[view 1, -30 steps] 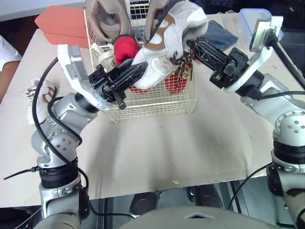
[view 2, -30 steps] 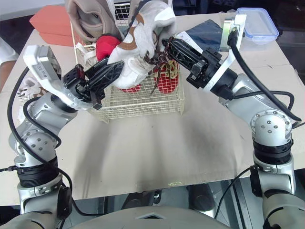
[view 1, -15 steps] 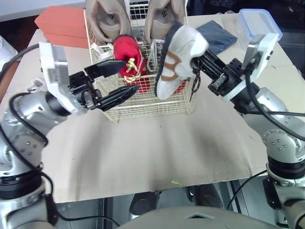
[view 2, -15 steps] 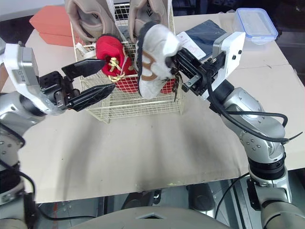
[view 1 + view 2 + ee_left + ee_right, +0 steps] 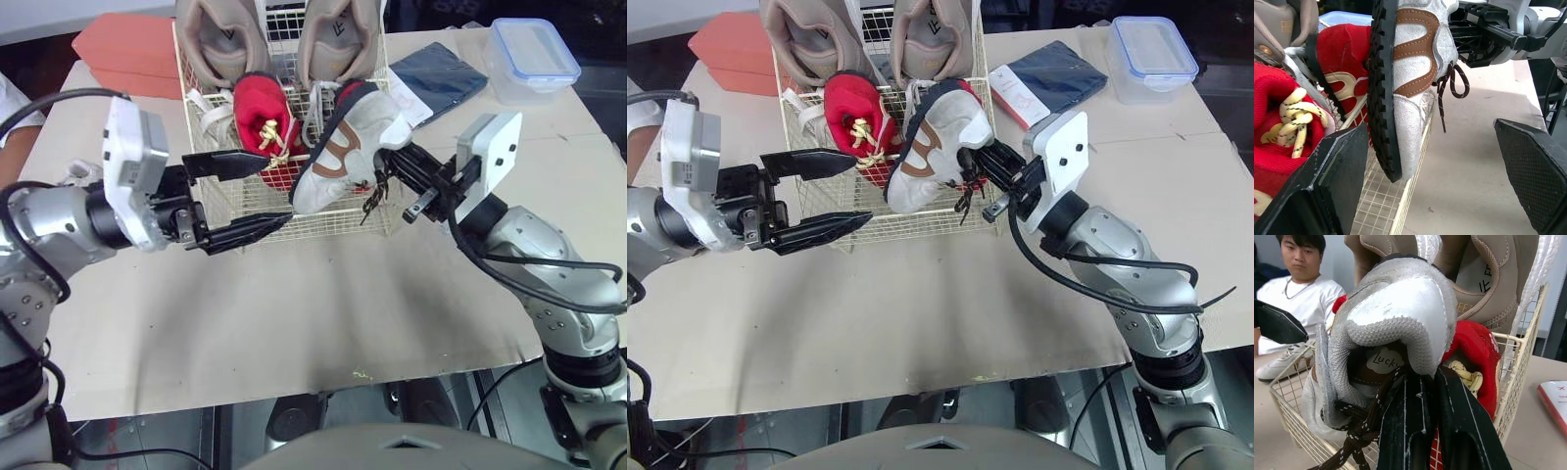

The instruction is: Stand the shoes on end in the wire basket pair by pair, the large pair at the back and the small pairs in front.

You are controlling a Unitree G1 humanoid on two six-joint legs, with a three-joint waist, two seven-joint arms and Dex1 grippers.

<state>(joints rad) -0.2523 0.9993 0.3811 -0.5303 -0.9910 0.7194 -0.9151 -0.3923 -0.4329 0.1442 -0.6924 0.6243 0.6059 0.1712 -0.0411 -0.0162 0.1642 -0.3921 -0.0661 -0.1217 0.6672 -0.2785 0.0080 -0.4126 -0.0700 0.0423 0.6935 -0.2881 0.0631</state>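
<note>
Right gripper (image 5: 392,168) was clamped on the rim of the white shoe's opening, holding it tilted toe-down over the front edge of the basket (image 5: 338,223). Left gripper (image 5: 277,188) gaped wide at the basket's front left corner. Red shoes (image 5: 260,113) stood inside in front, the tan pair (image 5: 217,39) behind them.

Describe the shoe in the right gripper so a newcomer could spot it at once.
Find the wire basket mid-table. At its front right the right gripper holds a shoe tilted. It is white with a brown stripe and black sole, unlike the red shoes and tan shoes nearby.
</note>
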